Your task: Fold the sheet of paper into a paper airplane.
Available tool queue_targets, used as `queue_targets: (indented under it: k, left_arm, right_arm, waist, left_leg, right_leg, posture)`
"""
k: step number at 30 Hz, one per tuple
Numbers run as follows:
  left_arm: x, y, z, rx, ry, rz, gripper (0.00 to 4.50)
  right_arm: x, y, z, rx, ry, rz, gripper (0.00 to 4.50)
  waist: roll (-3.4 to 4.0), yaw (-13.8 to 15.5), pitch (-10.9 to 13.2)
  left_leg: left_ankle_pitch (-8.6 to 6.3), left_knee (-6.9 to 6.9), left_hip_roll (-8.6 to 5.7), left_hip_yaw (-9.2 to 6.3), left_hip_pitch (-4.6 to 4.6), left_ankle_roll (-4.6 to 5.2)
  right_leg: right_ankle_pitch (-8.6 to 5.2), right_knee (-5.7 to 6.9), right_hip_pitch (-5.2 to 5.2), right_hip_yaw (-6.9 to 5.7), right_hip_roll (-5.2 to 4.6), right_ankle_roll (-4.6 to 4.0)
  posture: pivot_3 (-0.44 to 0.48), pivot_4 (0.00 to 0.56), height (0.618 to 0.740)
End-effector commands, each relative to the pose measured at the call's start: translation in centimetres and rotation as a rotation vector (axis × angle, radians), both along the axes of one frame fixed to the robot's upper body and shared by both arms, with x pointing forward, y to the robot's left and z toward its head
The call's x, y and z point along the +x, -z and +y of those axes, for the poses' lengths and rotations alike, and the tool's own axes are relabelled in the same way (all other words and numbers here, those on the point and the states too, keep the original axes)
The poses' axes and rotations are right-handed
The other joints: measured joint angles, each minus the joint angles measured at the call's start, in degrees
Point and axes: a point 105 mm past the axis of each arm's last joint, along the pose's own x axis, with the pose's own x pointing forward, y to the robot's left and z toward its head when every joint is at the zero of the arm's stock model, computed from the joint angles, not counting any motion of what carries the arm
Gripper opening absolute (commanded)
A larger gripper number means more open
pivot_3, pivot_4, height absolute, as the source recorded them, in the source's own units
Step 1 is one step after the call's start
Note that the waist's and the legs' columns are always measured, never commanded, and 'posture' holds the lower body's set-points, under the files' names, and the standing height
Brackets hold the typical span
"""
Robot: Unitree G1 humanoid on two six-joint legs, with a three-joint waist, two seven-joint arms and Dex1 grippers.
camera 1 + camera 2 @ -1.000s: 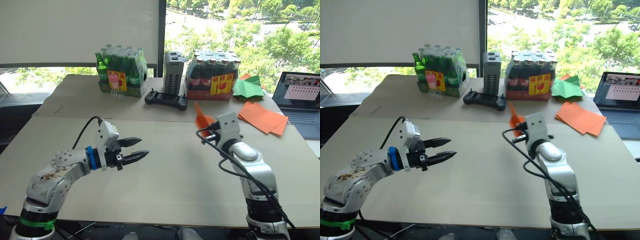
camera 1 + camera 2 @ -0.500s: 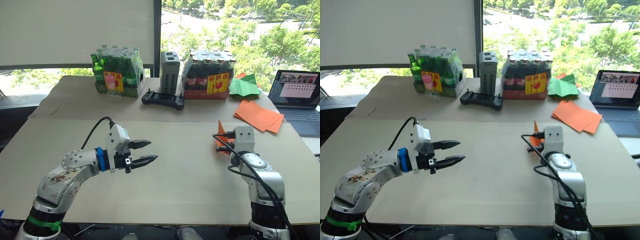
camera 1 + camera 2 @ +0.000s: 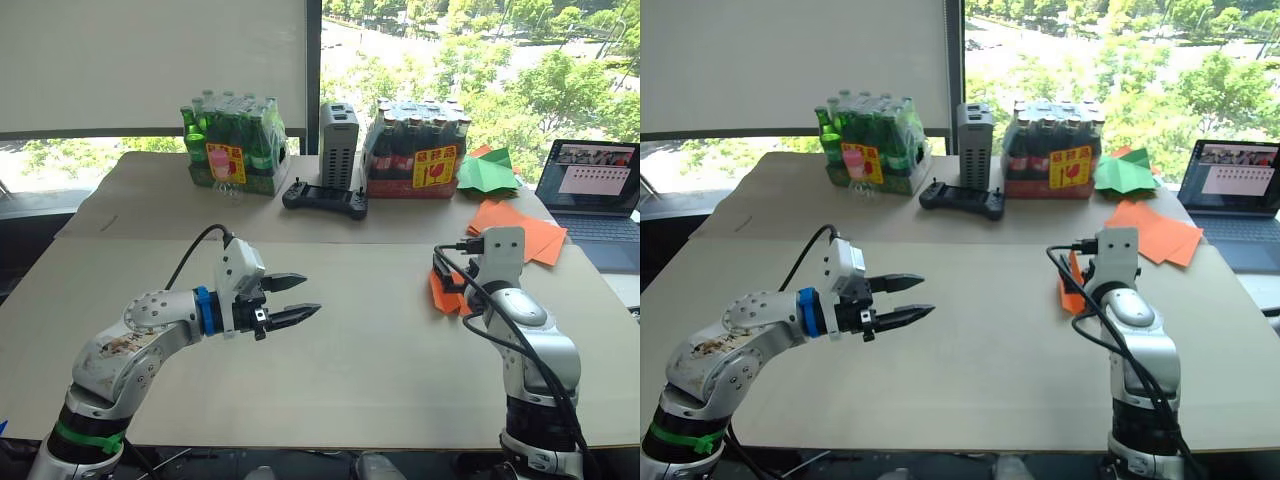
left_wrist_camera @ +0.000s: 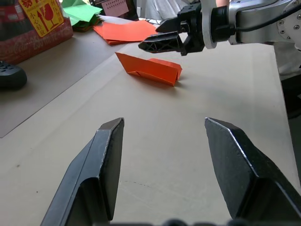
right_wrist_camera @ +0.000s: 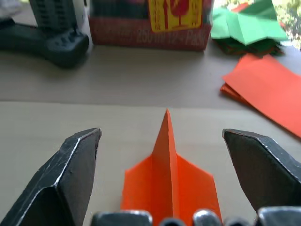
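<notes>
My left gripper (image 3: pixel 297 300) hung open above the table (image 3: pixel 360 360). My right gripper (image 4: pixel 150 43) was open too, just over the table's right side.

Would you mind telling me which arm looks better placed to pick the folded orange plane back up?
Right. The right claw hangs open directly over the paper airplane on the table, while the open left claw hovers well off to the side.
</notes>
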Motion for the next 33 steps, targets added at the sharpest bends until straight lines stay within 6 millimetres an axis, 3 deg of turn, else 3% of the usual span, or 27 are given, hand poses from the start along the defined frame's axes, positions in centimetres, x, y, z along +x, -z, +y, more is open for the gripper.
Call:
queue_targets:
  k: [1, 7, 11, 15, 33]
  left_arm:
    - [2.1, -1.3, 2.4, -0.080, -0.177, -0.049, 2.88]
    - [3.3, 0.9, 6.0, -0.114, -0.353, -0.023, 2.88]
    - [3.5, 3.2, 7.9, -0.129, -0.445, -0.004, 2.88]
    - [3.0, 4.7, 9.2, -0.135, -0.489, 0.020, 2.88]
    - [2.6, 5.1, 9.3, -0.139, -0.453, 0.026, 2.88]
  right_arm:
    - [-2.2, -2.4, 5.3, -0.039, -0.318, -0.140, 4.46]
    - [-4.5, 1.5, 8.7, -0.107, -0.564, -0.045, 4.46]
    - [-4.4, 4.3, 8.7, -0.151, -0.568, 0.027, 4.46]
    - [-4.0, 5.8, 7.9, -0.158, -0.532, 0.058, 4.46]
    - [-3.8, 5.8, 8.2, -0.145, -0.530, 0.052, 4.46]
  waist:
    - [0.00, 0.10, 0.00]
    - [0.00, 0.37, 0.00]
    - [0.00, 0.42, 0.00]
    - [0.00, 0.40, 0.00]
    - [0.00, 0.43, 0.00]
  left_leg:
    - [0.00, 0.00, 0.00, 0.00, 0.00, 0.00]
    - [0.00, 0.00, -0.02, -0.01, 0.02, 0.00]
    - [0.00, 0.00, -0.02, -0.01, 0.03, 0.00]
    - [0.00, 0.00, 0.00, -0.01, 0.06, 0.00]
    - [0.00, 0.00, 0.00, -0.01, 0.05, -0.01]
  right_leg:
    - [0.00, -0.01, 0.00, 0.00, 0.00, 0.00]
    - [0.00, -0.07, 0.06, -0.03, -0.06, 0.01]
    - [0.01, -0.06, 0.07, -0.04, -0.06, 0.01]
    - [0.01, -0.05, 0.07, -0.04, -0.04, 0.00]
    - [0.01, -0.05, 0.08, -0.04, -0.05, 0.00]
  posture:
    - [0.000, 0.150, 0.733]
    - [0.000, 0.150, 0.733]
    - [0.000, 0.150, 0.733]
    - [0.000, 0.150, 0.733]
    - [0.000, 0.150, 0.733]
